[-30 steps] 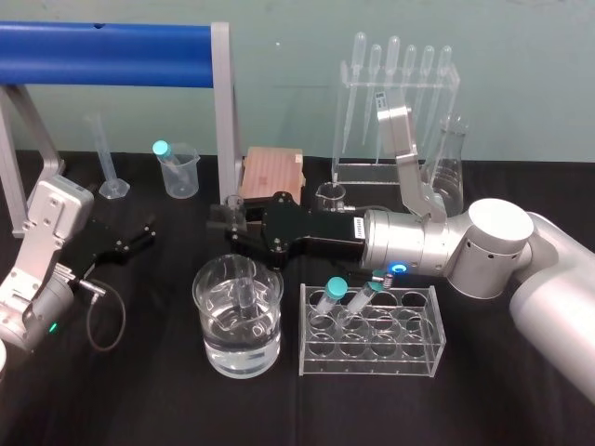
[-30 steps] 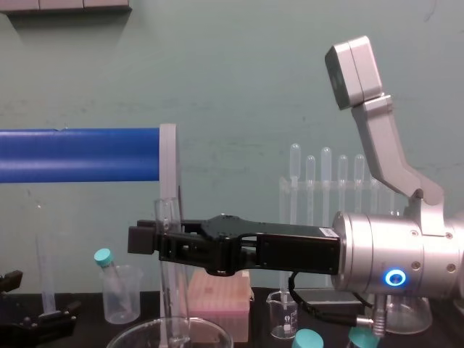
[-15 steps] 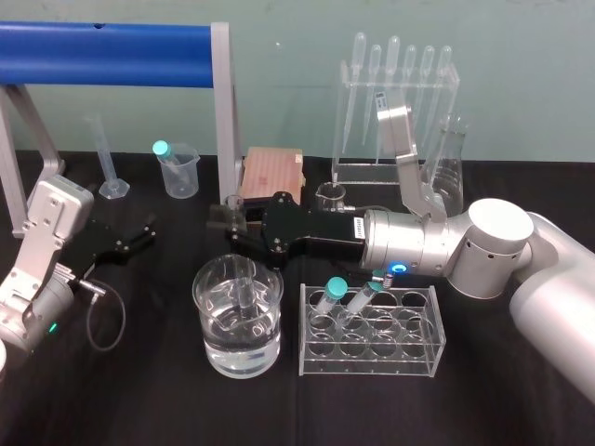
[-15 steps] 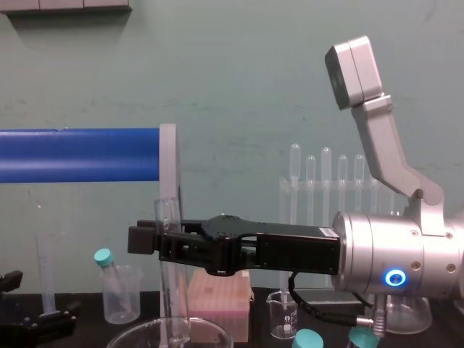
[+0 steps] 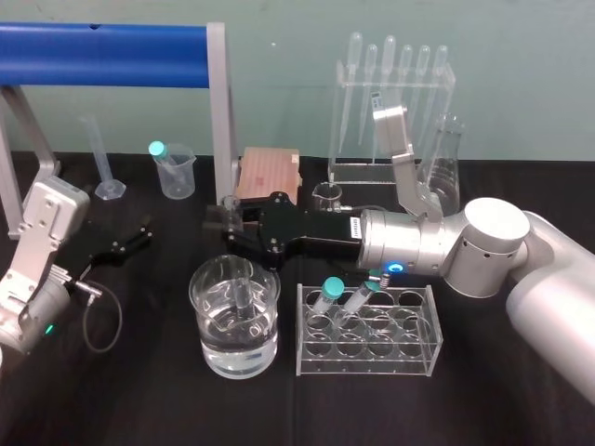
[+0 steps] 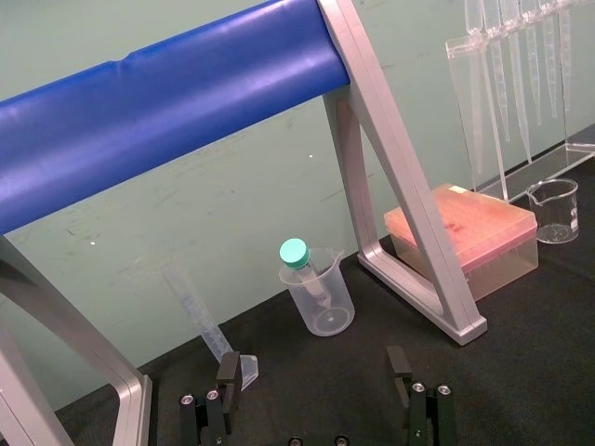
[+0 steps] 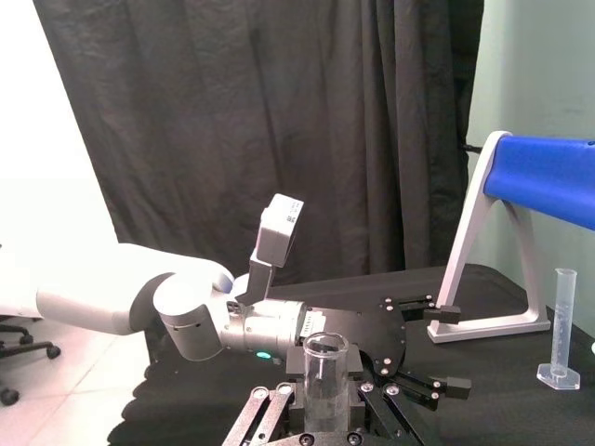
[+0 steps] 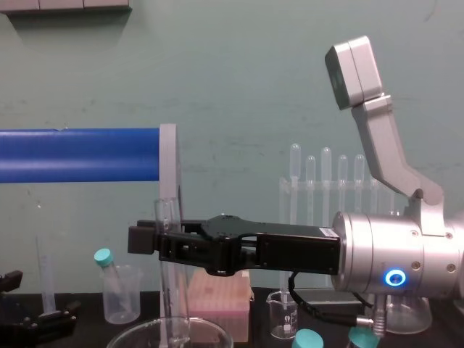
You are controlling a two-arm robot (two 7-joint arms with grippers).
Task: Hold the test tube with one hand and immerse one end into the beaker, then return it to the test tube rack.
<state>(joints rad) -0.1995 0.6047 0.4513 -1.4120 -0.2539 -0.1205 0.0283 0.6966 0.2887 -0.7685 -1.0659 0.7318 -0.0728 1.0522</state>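
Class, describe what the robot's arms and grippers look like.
Right arm: silver-grey rounded joints, blue ring light, white label, black right gripper. Left arm: silver-grey boxy links, green light, looped dark cable, black left gripper.

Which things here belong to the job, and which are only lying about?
Job: right pincer shut on test tube; beaker; rack.
Lying about: pipettes, flask, pink box, cylinder, capped tubes, small beaker; left pincer, parked open at left.

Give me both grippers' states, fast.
Left gripper: open, holding nothing.
Right gripper: shut on the test tube, lower end inside the beaker.
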